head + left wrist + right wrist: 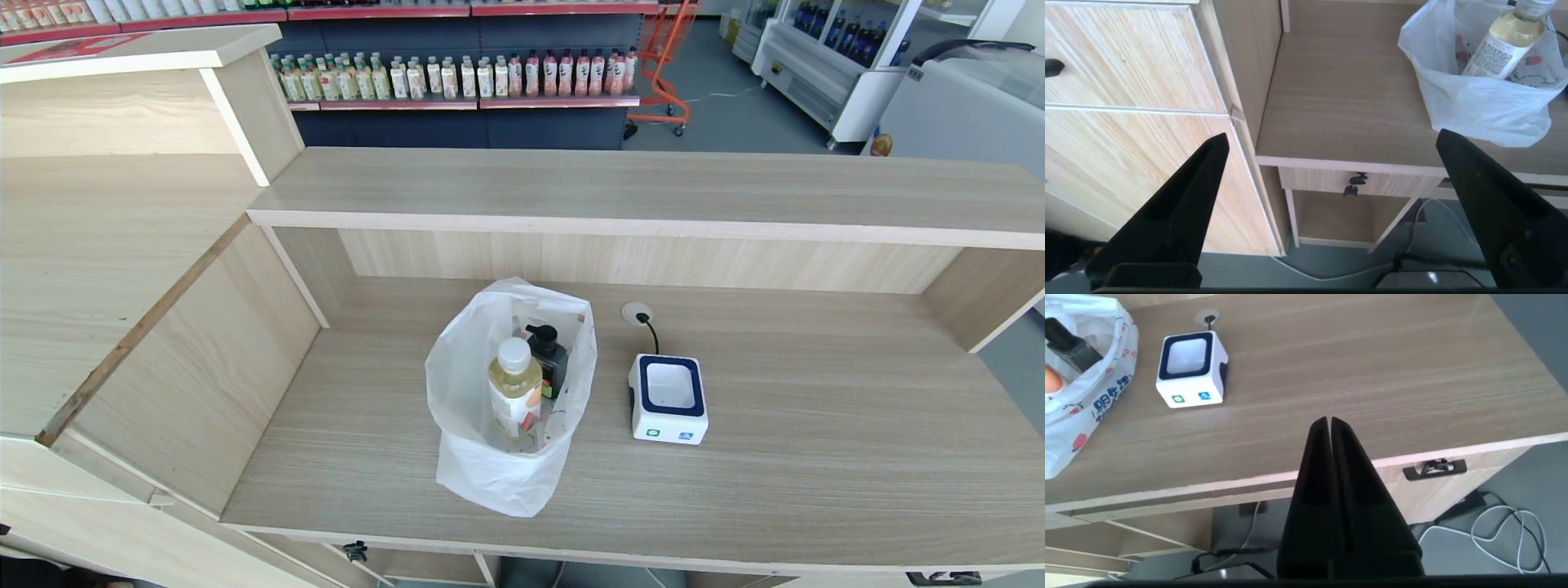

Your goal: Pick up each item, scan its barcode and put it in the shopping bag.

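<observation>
On the left side, high by the front edge of the wooden counter [816, 457], hangs the left gripper [1333, 137]. Its two black fingers are spread far apart and nothing is between them. A small black latch [1353, 184] sits under the counter edge beyond it.

Next comes the shopping bag [490, 465]. It is white and thin, and it stands open on the counter, a bit left of the middle. Two things are inside it. One is a bottle [514, 388] with a white cap and pale yellow drink, standing up. Right behind it, touching it, is a dark pump bottle [545, 351].

Just beside the bag, on its right, sits the scanner [668, 398]. It is a little white box with a dark blue frame around its top window. The bag and the scanner are close but do not touch. A black cable [651, 331] runs from the back of the scanner into a round hole in the counter.

Farther right, high in front of the counter edge, is the right gripper [1328, 420]. Its two fingers are pressed flat together, and it has hold of nothing.
</observation>
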Controlling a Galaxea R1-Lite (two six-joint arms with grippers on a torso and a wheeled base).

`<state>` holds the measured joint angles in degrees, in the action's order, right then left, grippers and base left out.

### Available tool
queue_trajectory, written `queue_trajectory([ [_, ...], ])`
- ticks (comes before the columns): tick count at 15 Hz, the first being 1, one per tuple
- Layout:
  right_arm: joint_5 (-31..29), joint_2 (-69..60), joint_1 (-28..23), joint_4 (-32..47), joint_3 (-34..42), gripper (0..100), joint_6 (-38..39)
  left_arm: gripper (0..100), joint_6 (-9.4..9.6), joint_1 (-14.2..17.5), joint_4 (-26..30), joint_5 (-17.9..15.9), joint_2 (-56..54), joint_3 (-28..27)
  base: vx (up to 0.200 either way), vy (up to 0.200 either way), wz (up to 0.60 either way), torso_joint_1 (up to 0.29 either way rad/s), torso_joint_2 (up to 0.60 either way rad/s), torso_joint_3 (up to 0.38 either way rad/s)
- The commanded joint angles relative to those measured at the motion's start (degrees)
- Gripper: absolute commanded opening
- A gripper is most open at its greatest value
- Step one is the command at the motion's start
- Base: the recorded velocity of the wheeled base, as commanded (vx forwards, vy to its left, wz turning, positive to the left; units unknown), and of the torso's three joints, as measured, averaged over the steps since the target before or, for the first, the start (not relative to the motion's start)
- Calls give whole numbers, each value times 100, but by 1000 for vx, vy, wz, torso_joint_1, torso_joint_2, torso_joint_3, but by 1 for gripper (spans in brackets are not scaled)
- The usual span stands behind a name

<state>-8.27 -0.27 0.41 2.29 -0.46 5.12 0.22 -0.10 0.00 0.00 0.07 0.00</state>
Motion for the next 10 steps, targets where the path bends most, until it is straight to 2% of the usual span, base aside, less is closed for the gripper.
queue_trajectory([
  [1, 0, 27, 2, 8, 2, 0, -11, 100, 22, 1, 0, 0, 1, 0, 0, 0, 0, 0, 0, 0],
  [3, 0, 27, 2, 8, 2, 0, -20, 100, 4, 1, 0, 0, 1, 0, 0, 0, 0, 0, 0, 0],
  [10, 18, 27, 2, 17, 2, 0, -125, 100, 22, 1, 0, 0, 1, 0, 0, -200, 0, 7, 4, 0],
])
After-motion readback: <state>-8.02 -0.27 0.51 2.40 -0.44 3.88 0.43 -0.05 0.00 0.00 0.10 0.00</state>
